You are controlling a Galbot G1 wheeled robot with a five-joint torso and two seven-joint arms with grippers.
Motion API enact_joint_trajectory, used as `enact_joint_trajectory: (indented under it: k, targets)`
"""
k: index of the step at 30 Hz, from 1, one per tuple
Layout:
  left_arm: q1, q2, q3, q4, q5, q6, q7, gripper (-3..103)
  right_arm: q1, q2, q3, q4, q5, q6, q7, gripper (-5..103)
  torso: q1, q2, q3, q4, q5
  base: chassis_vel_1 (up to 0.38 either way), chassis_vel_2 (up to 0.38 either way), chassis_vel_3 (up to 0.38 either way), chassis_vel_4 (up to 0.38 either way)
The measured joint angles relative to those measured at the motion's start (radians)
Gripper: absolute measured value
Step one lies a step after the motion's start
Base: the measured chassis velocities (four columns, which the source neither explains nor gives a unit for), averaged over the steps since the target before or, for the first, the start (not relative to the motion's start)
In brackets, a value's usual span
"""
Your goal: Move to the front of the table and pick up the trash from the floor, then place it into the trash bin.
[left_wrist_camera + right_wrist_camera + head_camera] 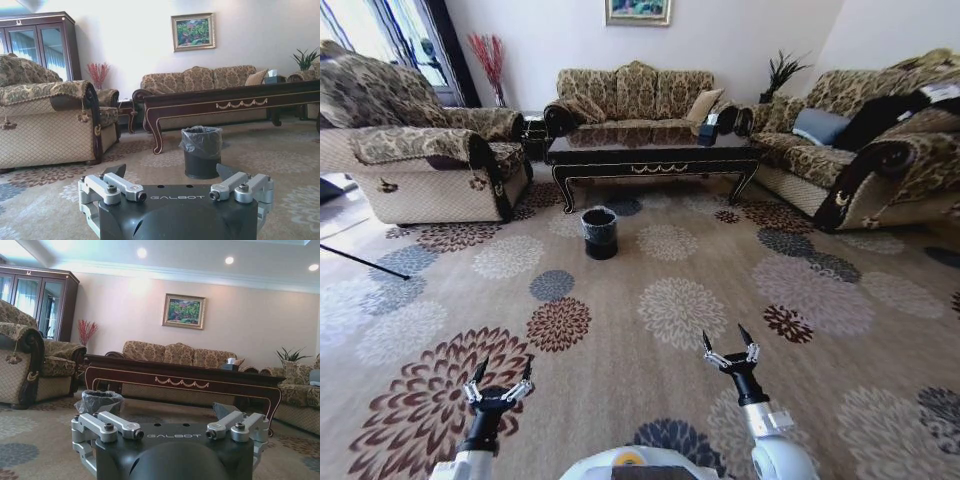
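Note:
The dark glossy table (655,155) stands across the room in front of the far sofa, with gold scrollwork on its front edge (241,104) (181,382). The small black trash bin (600,232) with a crinkly liner stands on the patterned floor (680,310) in front of the table's left end; the bin (201,152) (100,401) is in both wrist views. The trash is out of view. My left gripper (504,368) (171,169) and right gripper (726,338) (170,412) hover low over the carpet near me, both open and holding nothing.
A patterned armchair (420,150) stands at the left, a sofa (635,95) behind the table, and another sofa (880,150) at the right. A dark thin rod (365,262) lies on the floor at the left. Carpet stretches between me and the bin.

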Motion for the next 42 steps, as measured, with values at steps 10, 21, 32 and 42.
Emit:
enact_joint_trajectory:
  k: [10, 21, 32, 42]
  targets:
    - [0.0, 0.0, 0.0, 0.0, 0.0, 0.0, 0.0, 100, 0.0, 0.0, 0.0, 0.0, 0.0, 0.0, 0.0, 100, 0.0, 0.0, 0.0, 0.0, 0.0004, 0.113, -0.136, -0.108, 0.152]
    - [0.0, 0.0, 0.0, 0.0, 0.0, 0.0, 0.0, 100, 0.0, 0.0, 0.0, 0.0, 0.0, 0.0, 0.0, 100, 0.0, 0.026, 0.025, -0.0001, 0.0001, -0.009, 0.014, 0.007, -0.013]
    - [0.0, 0.0, 0.0, 0.0, 0.0, 0.0, 0.0, 100, 0.0, 0.0, 0.0, 0.0, 0.0, 0.0, 0.0, 100, 0.004, 0.071, 0.066, -0.0001, 0.0001, 0.0, 0.0, 0.0, 0.0]
    - [0.0, 0.0, 0.0, 0.0, 0.0, 0.0, 0.0, 100, 0.0, 0.0, 0.0, 0.0, 0.0, 0.0, 0.0, 100, 0.011, 0.111, 0.099, -0.0001, 0.0001, 0.0, 0.0, 0.0, 0.0]
